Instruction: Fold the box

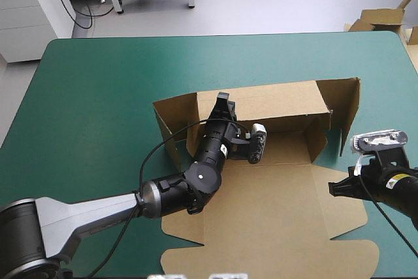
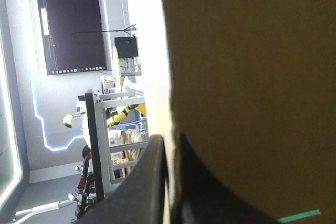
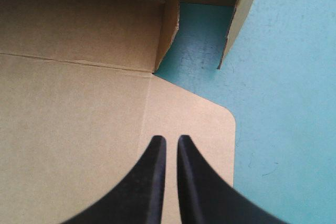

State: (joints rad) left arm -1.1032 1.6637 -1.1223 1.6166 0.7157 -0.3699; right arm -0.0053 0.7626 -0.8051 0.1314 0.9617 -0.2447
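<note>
Left hand [image 1: 223, 100] grips the raised far wall of a cut brown cardboard box [image 1: 274, 220], part-folded on the teal-green tabletop [image 1: 98, 96].
High view: the right hand [image 1: 339, 189] sits at the flat lid's right edge. Left wrist view: black fingers [image 2: 149, 182] nearly closed, board between them. Right wrist view: fingers together, holding nothing, above the lid's rounded corner. The step looks like wall-raising; next, the far wall probably needs folding over and tucking.
</note>
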